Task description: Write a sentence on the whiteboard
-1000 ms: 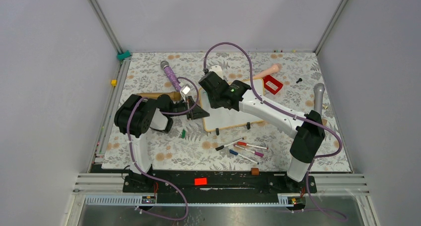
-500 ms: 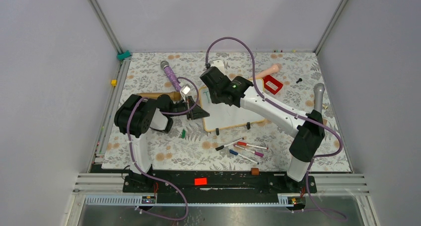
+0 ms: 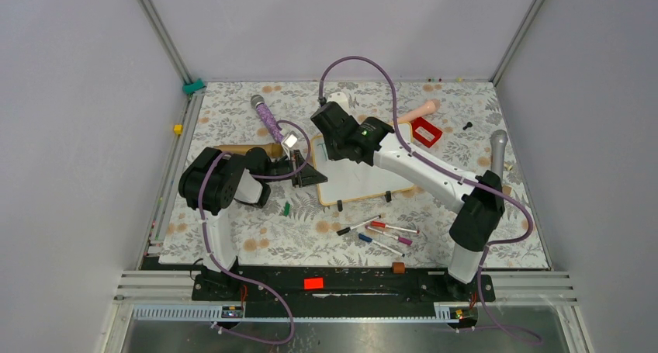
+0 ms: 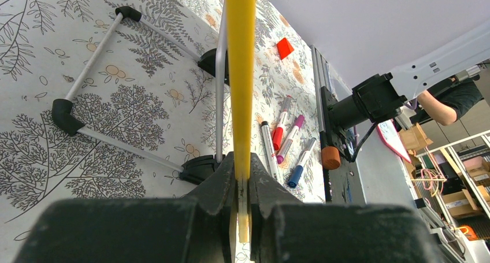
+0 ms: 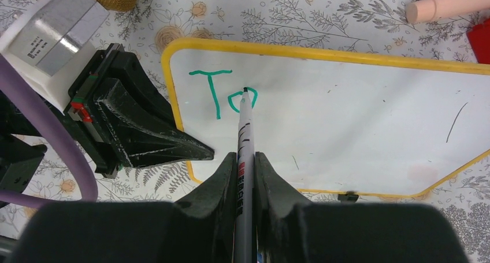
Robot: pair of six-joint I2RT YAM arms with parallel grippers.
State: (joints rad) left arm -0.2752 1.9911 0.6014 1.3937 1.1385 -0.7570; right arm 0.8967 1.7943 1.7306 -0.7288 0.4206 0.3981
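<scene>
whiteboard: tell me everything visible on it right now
The whiteboard is a rectangular white panel in a yellow-tan frame with rounded corners and small black clips on one long edge. It sits on the floral cloth mid-table. The left tool is shut on its short left edge. The green writing reads "To" at the top-left corner; the rest is blank but for faint marks. The marker in the right tool has its tip on the "o".

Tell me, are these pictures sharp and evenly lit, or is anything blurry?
Top external view: soft, even light, no hard shadows, everything sharp but small. Left wrist view: the left gripper up close is blurred, the loose markers beyond are crisp. Right wrist view: the green letters on the whiteboard are sharp, the right gripper near the lens is soft.
</scene>
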